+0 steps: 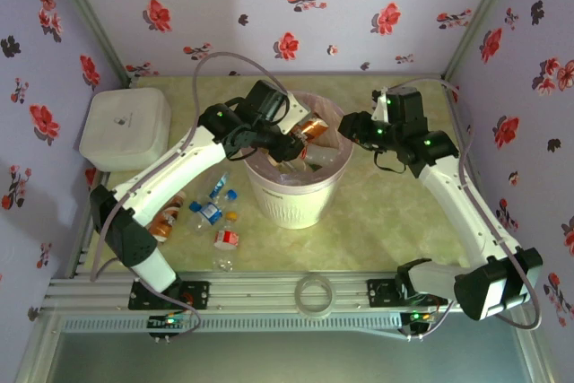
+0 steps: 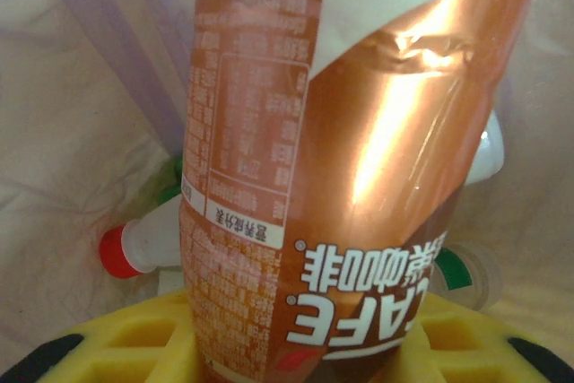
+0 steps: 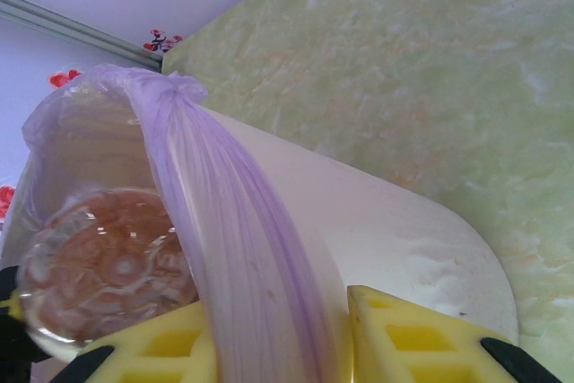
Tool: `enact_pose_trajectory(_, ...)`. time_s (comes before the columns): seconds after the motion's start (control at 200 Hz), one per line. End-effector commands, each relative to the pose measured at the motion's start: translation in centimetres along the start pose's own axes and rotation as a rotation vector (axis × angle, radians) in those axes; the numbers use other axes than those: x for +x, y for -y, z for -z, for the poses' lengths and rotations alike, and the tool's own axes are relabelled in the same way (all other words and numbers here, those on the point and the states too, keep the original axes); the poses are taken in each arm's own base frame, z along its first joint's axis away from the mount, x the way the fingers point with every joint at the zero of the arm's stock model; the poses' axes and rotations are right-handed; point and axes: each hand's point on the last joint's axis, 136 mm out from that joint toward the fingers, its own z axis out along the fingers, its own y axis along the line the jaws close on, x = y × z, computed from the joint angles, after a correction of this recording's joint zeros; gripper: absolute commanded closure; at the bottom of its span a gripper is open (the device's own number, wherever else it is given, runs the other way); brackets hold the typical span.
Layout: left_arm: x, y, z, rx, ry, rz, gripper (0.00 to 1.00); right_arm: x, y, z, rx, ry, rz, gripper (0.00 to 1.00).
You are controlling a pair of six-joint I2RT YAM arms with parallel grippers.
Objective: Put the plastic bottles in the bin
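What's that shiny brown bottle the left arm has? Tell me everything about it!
The brown bottle looks plastic, wrapped in a shiny orange-brown label with a white patch, a barcode, small print and white CAFE lettering that reads upside down. The left tool grips it between yellow fingers, over the bin, above other bottles already inside.

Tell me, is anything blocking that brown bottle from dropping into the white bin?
Nothing visible does. The left pincer holds the brown coffee bottle above the open bin; below it lie only other bottles already inside. The right pincer pinches the bag liner at the rim, off to the side.
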Motion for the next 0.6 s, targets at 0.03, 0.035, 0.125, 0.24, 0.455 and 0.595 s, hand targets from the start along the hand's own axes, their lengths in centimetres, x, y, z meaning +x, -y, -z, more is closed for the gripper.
enact_pose_trajectory(0.03,-0.1,0.1,-0.4,-0.004,-0.016,-0.047,0.68,-0.4,-0.3,0.0,0.008,0.003,0.002,0.68)
enact_pose_trajectory(0.035,-0.1,0.1,-0.4,-0.004,-0.017,-0.047,0.68,-0.4,-0.3,0.0,0.009,0.004,0.001,0.68)
enact_pose_trajectory(0.125,0.4,0.2,-1.1,-0.001,-0.041,-0.059,0.67,-0.5,-0.4,0.0,0.009,0.007,0.003,0.68)
enact_pose_trajectory(0.24,0.1,0.3,-0.9,0.0,-0.026,-0.065,0.52,-0.5,-0.3,0.1,0.014,0.006,0.004,0.68)
enact_pose_trajectory(0.455,-0.9,0.4,0.3,-0.003,0.013,-0.08,0.3,-0.4,-0.3,0.1,0.016,0.005,0.007,0.68)
enact_pose_trajectory(0.595,-1.9,0.4,1.5,-0.007,0.054,-0.089,0.23,-0.5,-0.2,0.0,0.016,0.004,0.007,0.68)
